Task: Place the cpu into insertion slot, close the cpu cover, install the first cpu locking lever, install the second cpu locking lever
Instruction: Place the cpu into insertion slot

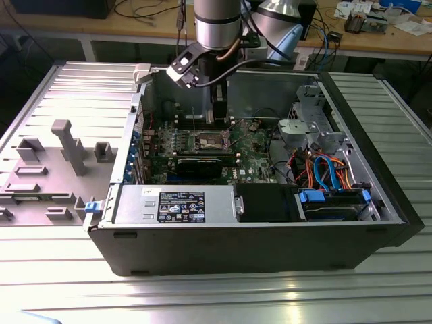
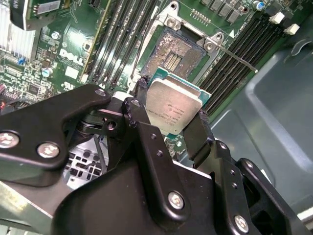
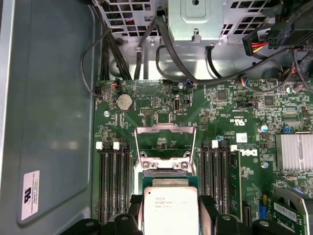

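In the exterior view the gripper hangs inside the open computer case, near the insertion slot. In the second wrist view its fingers pinch the cpu by two edges, not yet in the slot. In the first wrist view the cpu cover lies swung open.

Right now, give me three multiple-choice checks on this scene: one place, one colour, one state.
1. Where is the cpu?
A) in the slot
B) in the gripper, above the board
C) lying on the board

2. Board colour?
A) blue
B) green
C) red

3. The slot is:
A) empty, cover open
B) filled, cover shut
C) filled, cover open

Answers:
1 B: the gripper's fingers clamp the cpu clear of the slot.
2 B: the board is green in both wrist views.
3 A: the slot's contacts lie bare and the cover stands open.
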Motion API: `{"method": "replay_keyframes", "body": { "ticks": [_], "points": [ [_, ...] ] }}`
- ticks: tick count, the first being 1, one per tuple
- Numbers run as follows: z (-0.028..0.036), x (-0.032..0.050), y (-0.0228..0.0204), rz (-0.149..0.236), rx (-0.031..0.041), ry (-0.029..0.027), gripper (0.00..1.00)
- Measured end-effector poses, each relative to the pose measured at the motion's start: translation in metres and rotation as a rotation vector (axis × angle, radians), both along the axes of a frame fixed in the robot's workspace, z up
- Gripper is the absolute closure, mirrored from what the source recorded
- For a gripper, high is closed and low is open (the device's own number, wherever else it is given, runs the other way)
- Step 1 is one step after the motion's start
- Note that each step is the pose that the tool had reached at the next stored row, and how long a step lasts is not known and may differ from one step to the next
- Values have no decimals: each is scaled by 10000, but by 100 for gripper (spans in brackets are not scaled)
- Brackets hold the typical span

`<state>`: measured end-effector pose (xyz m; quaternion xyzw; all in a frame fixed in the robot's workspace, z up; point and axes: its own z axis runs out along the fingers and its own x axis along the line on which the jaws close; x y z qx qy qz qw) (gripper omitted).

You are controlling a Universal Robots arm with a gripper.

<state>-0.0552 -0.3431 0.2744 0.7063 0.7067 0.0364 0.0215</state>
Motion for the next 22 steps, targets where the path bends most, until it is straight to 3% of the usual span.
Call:
{"method": "replay_keyframes", "body": {
  "ticks": [4,6,9,22],
  "points": [
    [-60,-14,5,10,0,0,46],
    [-107,-61,27,30,0,0,46],
    [-141,-68,41,31,5,0,46],
    [-147,-68,41,30,11,1,46]
  ]
}}
